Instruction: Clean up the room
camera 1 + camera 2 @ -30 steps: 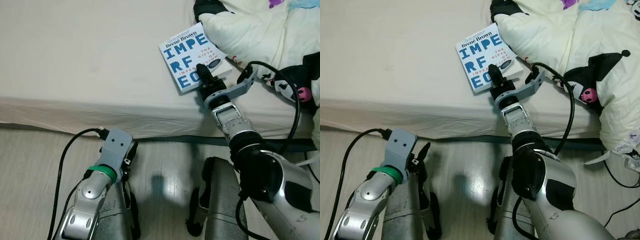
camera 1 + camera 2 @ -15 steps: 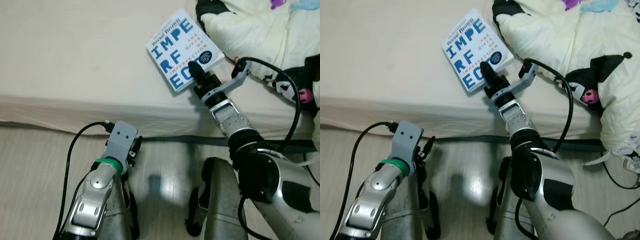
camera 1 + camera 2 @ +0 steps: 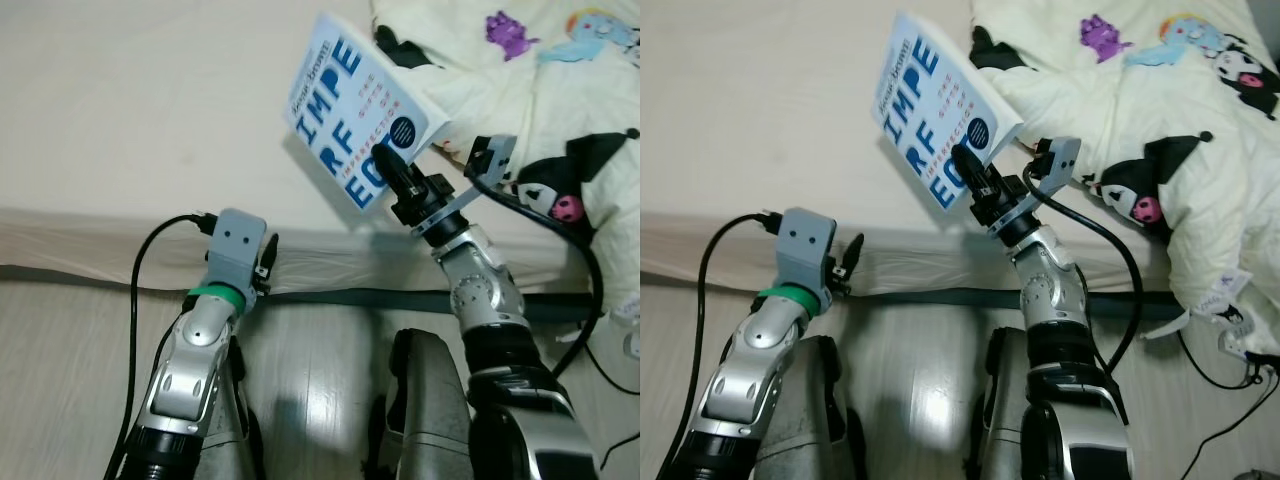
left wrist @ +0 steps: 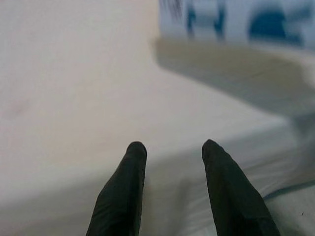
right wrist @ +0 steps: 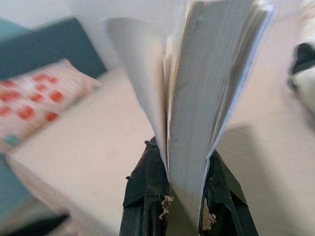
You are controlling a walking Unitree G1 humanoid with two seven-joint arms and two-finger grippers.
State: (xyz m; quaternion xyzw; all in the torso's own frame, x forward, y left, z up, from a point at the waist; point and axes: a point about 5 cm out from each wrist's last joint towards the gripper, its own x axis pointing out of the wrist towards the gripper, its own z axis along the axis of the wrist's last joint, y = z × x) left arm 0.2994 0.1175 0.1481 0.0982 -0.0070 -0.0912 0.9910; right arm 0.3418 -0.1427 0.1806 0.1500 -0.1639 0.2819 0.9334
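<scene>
A white paperback book (image 3: 345, 115) with big blue letters on its cover is lifted off the cream bed (image 3: 130, 110) and tilted up on edge. My right gripper (image 3: 392, 172) is shut on its lower corner; in the right wrist view both fingers (image 5: 147, 189) clamp the page block of the book (image 5: 206, 93). My left gripper (image 4: 170, 150) hangs open with nothing between its fingers, just in front of the mattress edge, and its wrist (image 3: 232, 250) sits low on the left of the book.
A cream duvet (image 3: 1140, 130) with cartoon prints is bunched on the bed to the right of the book. A cable trails from it down to the pale wood floor (image 3: 60, 340). A dark strip (image 3: 330, 297) runs along the bed base.
My right gripper has raised the book off the bed and tipped it upright. The left arm has come up closer to the mattress edge. The camera has shifted too.
</scene>
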